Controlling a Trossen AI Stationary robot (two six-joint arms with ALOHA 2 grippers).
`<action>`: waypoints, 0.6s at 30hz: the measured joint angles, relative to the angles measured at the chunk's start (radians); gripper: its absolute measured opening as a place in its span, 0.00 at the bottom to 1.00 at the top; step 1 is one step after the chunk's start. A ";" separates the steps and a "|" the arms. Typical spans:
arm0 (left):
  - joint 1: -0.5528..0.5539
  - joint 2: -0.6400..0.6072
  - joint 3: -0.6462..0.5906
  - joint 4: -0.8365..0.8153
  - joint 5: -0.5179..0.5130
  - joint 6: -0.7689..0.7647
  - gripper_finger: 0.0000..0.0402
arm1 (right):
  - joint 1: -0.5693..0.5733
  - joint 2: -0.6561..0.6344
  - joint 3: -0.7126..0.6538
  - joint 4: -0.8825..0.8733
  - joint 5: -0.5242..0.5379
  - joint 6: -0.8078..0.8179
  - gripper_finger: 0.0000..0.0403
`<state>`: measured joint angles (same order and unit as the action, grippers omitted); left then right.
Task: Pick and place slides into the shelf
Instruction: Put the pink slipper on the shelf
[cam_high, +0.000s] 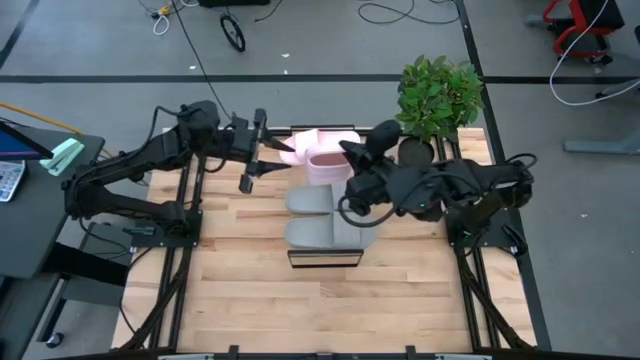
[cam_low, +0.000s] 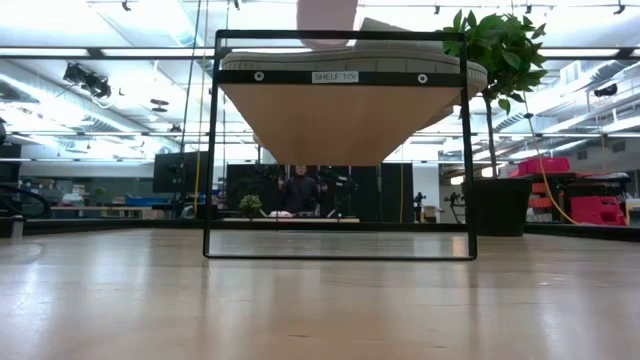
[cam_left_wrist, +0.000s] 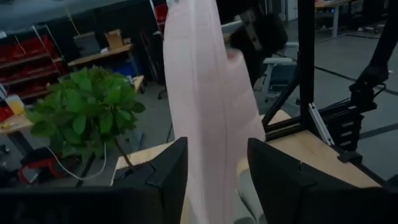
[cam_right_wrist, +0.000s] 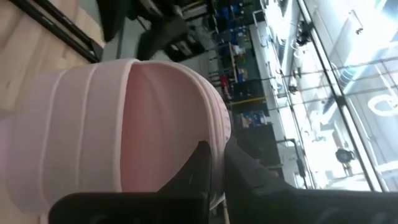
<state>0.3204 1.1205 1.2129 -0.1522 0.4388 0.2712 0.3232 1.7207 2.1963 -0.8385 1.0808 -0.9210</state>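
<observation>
A light pink slide (cam_high: 318, 150) hangs on its edge above the far end of the shelf (cam_high: 325, 257), and only its lower part shows in the low view (cam_low: 328, 15). My left gripper (cam_high: 272, 150) comes level from the table's left. It is open, with one finger on either side of the slide's near end (cam_left_wrist: 208, 155), and a thin gap shows at one finger. My right gripper (cam_high: 348, 160) is shut on the slide's ribbed strap (cam_high: 325, 168). Two grey slides (cam_high: 318, 201) (cam_high: 318, 233) lie flat on their soles on the shelf top. My right gripper pinches the rim of the pink slide's ribbed strap (cam_right_wrist: 214, 146) between its two fingers, one finger (cam_right_wrist: 194, 167) on the strap's inner side and one outside. It comes roughly level from the table's right. The slide is lifted clear of the shelf, turned on its edge.
A potted plant (cam_high: 438, 95) stands at the table's far right corner, close behind my right arm. The shelf's dark frame (cam_low: 212, 150) stands upright mid-table. Bare wood (cam_high: 320, 310) lies between the shelf and the table's near edge.
</observation>
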 joint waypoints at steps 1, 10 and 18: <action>0.002 0.001 0.000 0.009 -0.001 0.001 0.43 | -0.005 0.002 0.000 -0.003 -0.012 0.002 0.05; 0.003 0.004 0.001 0.057 -0.001 0.002 0.48 | -0.061 0.035 0.000 -0.015 -0.047 -0.008 0.05; 0.003 0.004 0.001 0.070 -0.001 0.004 0.51 | -0.115 0.051 0.000 -0.009 -0.068 -0.023 0.05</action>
<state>0.3233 1.1244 1.2137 -0.0823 0.4377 0.2749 0.2079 1.7719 2.1963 -0.8478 1.0129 -0.9436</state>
